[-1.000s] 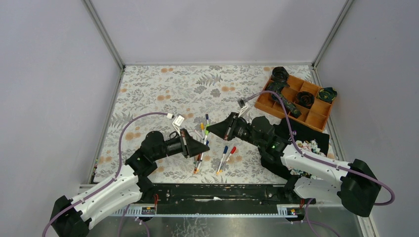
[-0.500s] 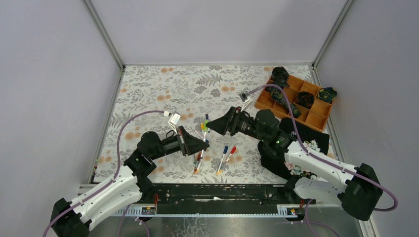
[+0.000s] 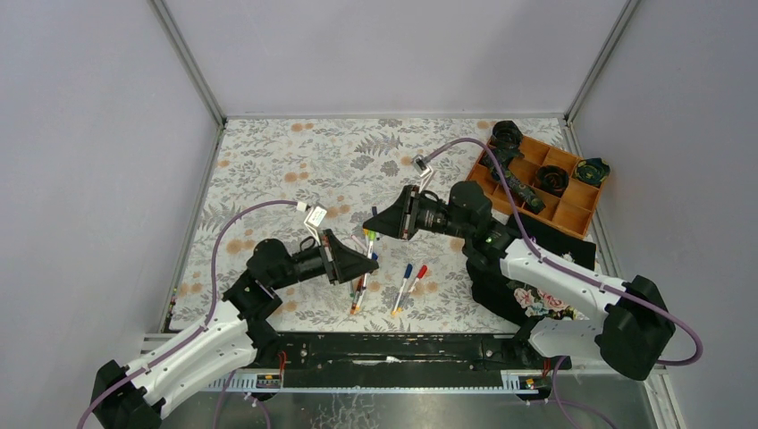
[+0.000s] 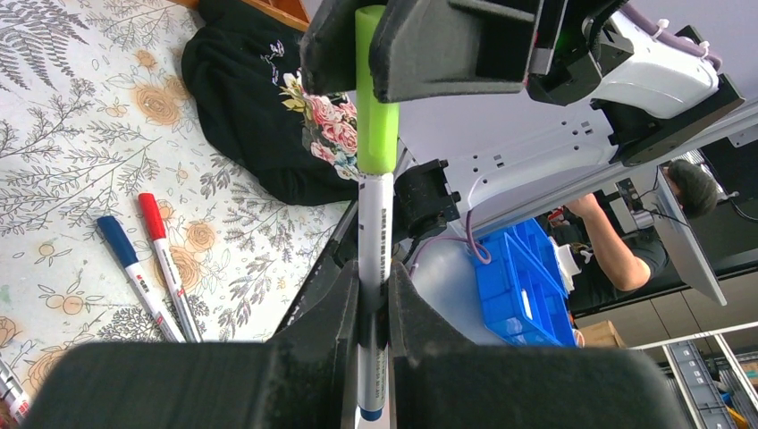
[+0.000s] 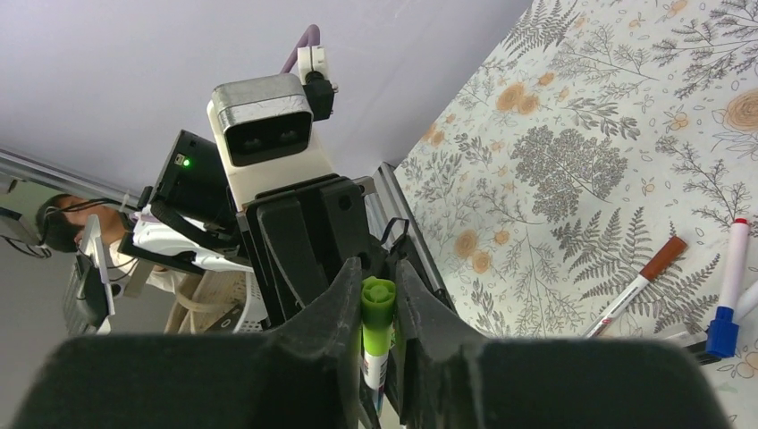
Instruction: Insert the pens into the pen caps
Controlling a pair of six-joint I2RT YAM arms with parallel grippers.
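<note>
A white pen [image 4: 374, 223] stands upright in my left gripper [image 4: 374, 290], which is shut on its barrel. A green pen cap [image 4: 376, 98] sits on the pen's upper end. My right gripper [image 5: 379, 295] faces the left one, and its fingers press both sides of that green pen cap [image 5: 378, 308]. From above, the two grippers meet tip to tip over the mat, left gripper [image 3: 365, 262] below right gripper [image 3: 375, 229]. A blue-capped pen [image 3: 405, 279] and a red-capped pen [image 3: 417, 277] lie side by side on the mat. More pens [image 3: 358, 295] lie under the left gripper.
A wooden tray [image 3: 573, 213] with dark rolled items stands at the back right. A black floral cloth [image 3: 536, 299] lies under the right arm. A brown-capped pen [image 5: 636, 284], a red-tipped pen [image 5: 735, 252] and a blue cap [image 5: 721, 336] lie on the floral mat [image 3: 295, 170].
My right gripper opened, shifted left toward the pen's end and closed in around the green cap; its wrist rose. The left gripper kept its hold and barely moved.
</note>
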